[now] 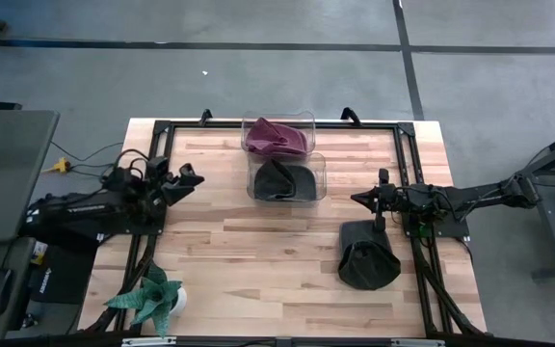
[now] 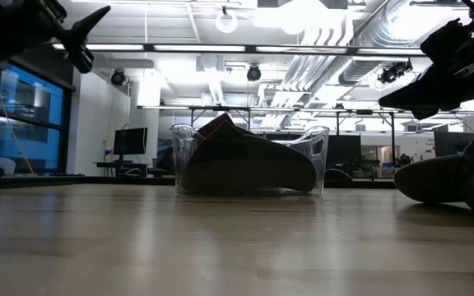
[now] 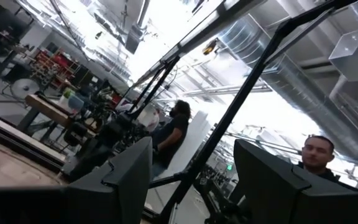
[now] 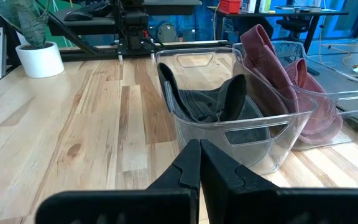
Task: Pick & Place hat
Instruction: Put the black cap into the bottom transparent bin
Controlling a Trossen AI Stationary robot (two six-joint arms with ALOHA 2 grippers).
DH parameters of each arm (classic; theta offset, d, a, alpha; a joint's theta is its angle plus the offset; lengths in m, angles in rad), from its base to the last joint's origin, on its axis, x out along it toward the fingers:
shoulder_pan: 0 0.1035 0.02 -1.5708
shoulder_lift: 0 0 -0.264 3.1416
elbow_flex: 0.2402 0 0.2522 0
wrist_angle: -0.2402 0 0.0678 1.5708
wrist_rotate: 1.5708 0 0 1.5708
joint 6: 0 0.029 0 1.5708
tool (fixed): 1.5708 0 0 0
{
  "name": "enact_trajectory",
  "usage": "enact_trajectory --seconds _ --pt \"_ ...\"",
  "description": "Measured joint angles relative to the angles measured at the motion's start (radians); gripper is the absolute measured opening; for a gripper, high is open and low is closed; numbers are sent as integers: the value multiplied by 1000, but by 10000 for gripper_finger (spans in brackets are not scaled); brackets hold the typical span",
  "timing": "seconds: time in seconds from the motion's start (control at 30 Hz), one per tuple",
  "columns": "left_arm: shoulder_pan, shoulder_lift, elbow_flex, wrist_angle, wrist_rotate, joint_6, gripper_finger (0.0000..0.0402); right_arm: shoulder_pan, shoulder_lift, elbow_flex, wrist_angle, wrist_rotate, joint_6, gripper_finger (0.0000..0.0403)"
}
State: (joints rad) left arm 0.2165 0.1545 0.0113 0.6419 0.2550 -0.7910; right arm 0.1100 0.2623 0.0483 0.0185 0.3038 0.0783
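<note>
A black hat (image 1: pixel 367 255) rests on the table near its right edge and also shows at the right of the low view (image 2: pixel 459 181). A dark grey hat (image 1: pixel 283 180) sits in a clear bin (image 1: pixel 318 173), seen too in the right wrist view (image 4: pixel 213 102). A maroon hat (image 1: pixel 276 136) lies in a second clear bin (image 1: pixel 308 120) behind it. My right gripper (image 1: pixel 364 200) is shut and hovers just beyond the black hat's far side, pointing at the bins (image 4: pixel 199 155). My left gripper (image 1: pixel 189 179) is open, raised over the table's left side (image 3: pixel 194 186).
A potted plant (image 1: pixel 152 299) stands at the table's near left corner. Black frame rails (image 1: pixel 408 154) run along the table's far, left and right edges. Bare wood (image 1: pixel 258 241) lies between the bins and the near edge. People show in the room beyond in the left wrist view.
</note>
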Motion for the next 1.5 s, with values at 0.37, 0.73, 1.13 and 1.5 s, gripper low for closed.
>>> enact_trajectory --seconds 0.37,0.73,1.13,1.5 --pt "0 -134 0 -190 -58 -53 218 0 0 0 0 0 0 0" --pt "0 -134 0 -216 -88 -55 218 0 0 0 0 0 0 0" --pt "0 -133 0 -328 -88 -53 218 0 0 0 0 0 0 0" --pt "0 -133 0 -505 -88 -53 218 0 0 0 0 0 0 0"
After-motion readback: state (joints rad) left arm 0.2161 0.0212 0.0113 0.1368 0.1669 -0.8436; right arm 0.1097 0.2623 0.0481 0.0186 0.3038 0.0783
